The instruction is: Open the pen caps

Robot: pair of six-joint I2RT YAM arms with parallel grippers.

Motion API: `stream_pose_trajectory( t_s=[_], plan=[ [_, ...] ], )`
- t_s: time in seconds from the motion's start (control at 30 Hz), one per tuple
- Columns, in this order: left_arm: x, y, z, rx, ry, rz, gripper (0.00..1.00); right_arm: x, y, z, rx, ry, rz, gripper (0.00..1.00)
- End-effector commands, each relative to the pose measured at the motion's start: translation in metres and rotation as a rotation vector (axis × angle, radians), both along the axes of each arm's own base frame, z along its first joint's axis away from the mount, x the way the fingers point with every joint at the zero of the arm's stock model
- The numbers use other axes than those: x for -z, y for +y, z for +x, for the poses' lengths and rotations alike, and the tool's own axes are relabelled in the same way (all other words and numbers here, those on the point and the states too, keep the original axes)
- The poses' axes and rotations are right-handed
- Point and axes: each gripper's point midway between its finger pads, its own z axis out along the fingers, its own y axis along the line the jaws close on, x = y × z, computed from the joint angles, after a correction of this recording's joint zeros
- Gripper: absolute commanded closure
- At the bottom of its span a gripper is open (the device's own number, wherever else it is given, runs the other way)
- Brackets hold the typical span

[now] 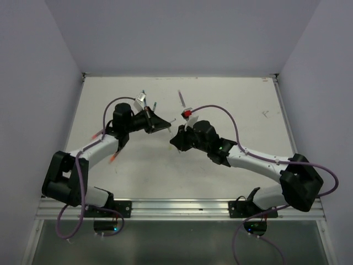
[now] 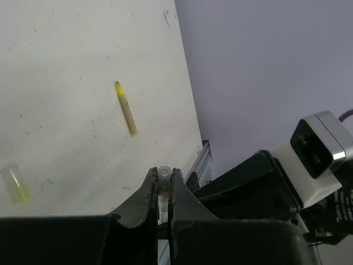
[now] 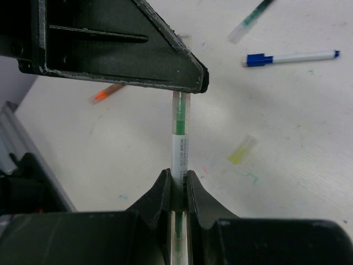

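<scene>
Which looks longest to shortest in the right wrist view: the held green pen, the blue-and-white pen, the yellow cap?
1. held green pen: clearly longest, though partly hidden; it is nearer.
2. blue-and-white pen.
3. yellow cap: clearly shortest.

Your white worktop (image 1: 154, 176) carries a yellow pen (image 2: 126, 107) with a pale yellow cap (image 2: 15, 182) lying apart from it, an orange pen (image 3: 107, 92), and a blue-capped pen (image 3: 289, 57) near a teal pen (image 3: 251, 19).
</scene>
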Motion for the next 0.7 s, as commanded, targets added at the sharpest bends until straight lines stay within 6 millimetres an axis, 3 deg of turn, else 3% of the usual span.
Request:
stream_pose_trajectory(
  t_s=[0.0, 0.07, 0.23, 0.3, 0.33, 0.37, 0.4, 0.47, 0.5, 0.53, 0.6, 0.67],
  plan=[
    [-0.062, 0.029, 0.032, -0.153, -0.374, 0.04, 1.0, 0.005, 0.017, -0.075, -0.292, 0.264, 0.172, 1.0],
    [-0.069, 0.033, 0.024, -0.152, -0.432, 0.057, 1.0, -0.012, 0.018, -0.075, -0.333, 0.297, 0.285, 1.0],
    [-0.09, 0.038, 0.009, -0.099, -0.508, -0.036, 1.0, -0.027, 0.014, -0.081, -0.395, 0.331, 0.379, 1.0],
    [-0.094, 0.039, 0.011, -0.095, -0.484, -0.05, 1.0, -0.023, 0.01, -0.078, -0.366, 0.335, 0.33, 1.0],
    [-0.07, 0.046, 0.025, -0.147, -0.31, 0.028, 1.0, -0.005, -0.007, -0.049, -0.192, 0.267, 0.175, 1.0],
    [-0.069, 0.046, 0.025, -0.145, -0.318, 0.036, 1.0, -0.005, -0.008, -0.049, -0.202, 0.245, 0.165, 1.0],
    [-0.045, 0.053, 0.029, -0.185, -0.177, 0.096, 1.0, -0.001, -0.017, -0.044, -0.156, 0.259, 0.094, 1.0],
    [-0.051, 0.054, 0.039, -0.198, -0.152, 0.096, 1.0, 0.012, -0.037, -0.031, -0.058, 0.195, -0.075, 1.0],
    [-0.044, 0.058, 0.04, -0.23, -0.101, 0.117, 1.0, 0.004, -0.036, -0.025, -0.044, 0.153, -0.099, 1.0],
    [-0.052, 0.06, 0.043, -0.245, -0.108, 0.114, 1.0, 0.003, -0.037, -0.024, -0.033, 0.122, -0.13, 1.0],
    [-0.049, 0.071, 0.049, -0.32, -0.077, 0.152, 1.0, 0.007, -0.04, -0.015, 0.011, 0.08, -0.187, 1.0],
    [-0.053, 0.074, 0.054, -0.352, -0.08, 0.161, 1.0, 0.013, -0.033, -0.019, 0.003, 0.068, -0.237, 1.0]
  ],
)
